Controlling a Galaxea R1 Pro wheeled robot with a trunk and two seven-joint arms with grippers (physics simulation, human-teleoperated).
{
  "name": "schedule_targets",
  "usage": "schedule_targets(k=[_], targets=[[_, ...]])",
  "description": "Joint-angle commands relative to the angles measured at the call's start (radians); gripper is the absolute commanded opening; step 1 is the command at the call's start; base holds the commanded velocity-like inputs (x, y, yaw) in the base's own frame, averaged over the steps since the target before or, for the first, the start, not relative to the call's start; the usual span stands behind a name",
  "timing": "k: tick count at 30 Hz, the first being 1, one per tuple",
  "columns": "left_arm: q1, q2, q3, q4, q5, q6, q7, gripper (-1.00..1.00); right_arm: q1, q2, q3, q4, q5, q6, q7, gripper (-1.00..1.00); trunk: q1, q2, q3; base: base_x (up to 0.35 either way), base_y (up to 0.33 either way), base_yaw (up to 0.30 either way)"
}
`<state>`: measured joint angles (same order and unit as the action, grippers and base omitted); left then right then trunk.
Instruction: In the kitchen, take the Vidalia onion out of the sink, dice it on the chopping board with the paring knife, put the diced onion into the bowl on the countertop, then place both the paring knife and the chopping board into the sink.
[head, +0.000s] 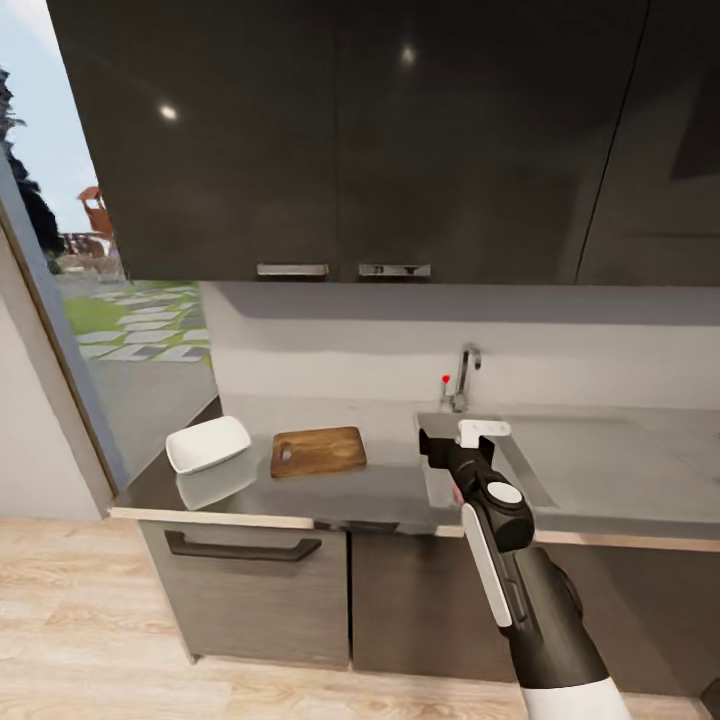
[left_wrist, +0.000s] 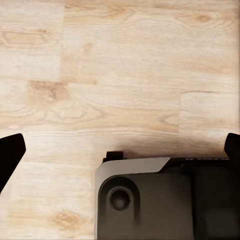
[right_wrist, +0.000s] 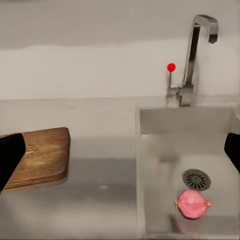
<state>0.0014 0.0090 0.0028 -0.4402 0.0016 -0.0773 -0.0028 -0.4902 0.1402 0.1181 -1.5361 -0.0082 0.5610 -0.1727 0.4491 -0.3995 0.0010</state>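
Vidalia onion (right_wrist: 193, 203): in sink (right_wrist: 150, 170), beside drain near its front edge. Round, firm, likely slippery; grip across widest middle. Right gripper (head: 462, 436): fingers apart, empty, above sink's left rim.

Dark glossy countertop (head: 380, 490): white bowl (head: 207, 443), wooden chopping board (head: 318, 451), sink (head: 590, 470) inset

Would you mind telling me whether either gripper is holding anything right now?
Nothing is held. The right gripper is open above the sink, the onion lying free inside; the left gripper is open and bare.
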Motion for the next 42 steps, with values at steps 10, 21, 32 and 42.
schedule_targets(k=[10, 21, 32, 42], targets=[[0.000, 0.000, 0.000, 0.000, 0.000, -0.002, 0.001, 1.00, 0.000, 0.001, 0.002, 0.000, -0.002, 0.005, -0.006, 1.00, 0.001, 0.000, 0.000, 0.237, -0.008, 0.216], [0.000, 0.000, 0.000, 0.000, 0.000, -0.002, 0.001, 1.00, -0.001, 0.001, 0.002, 0.001, -0.002, 0.005, -0.004, 1.00, 0.001, 0.000, 0.000, 0.141, 0.000, 0.287], [0.000, 0.001, -0.001, 0.000, 0.002, -0.002, 0.001, 1.00, 0.000, 0.000, 0.005, 0.031, 0.001, 0.013, -0.006, 1.00, 0.001, 0.000, 0.000, 0.014, 0.000, 0.112], [0.000, 0.003, 0.000, 0.000, 0.004, -0.002, 0.001, 1.00, -0.358, 0.034, 0.011, 0.442, 0.007, 0.107, -0.051, 1.00, 0.001, 0.000, 0.000, 0.000, 0.000, 0.001]])
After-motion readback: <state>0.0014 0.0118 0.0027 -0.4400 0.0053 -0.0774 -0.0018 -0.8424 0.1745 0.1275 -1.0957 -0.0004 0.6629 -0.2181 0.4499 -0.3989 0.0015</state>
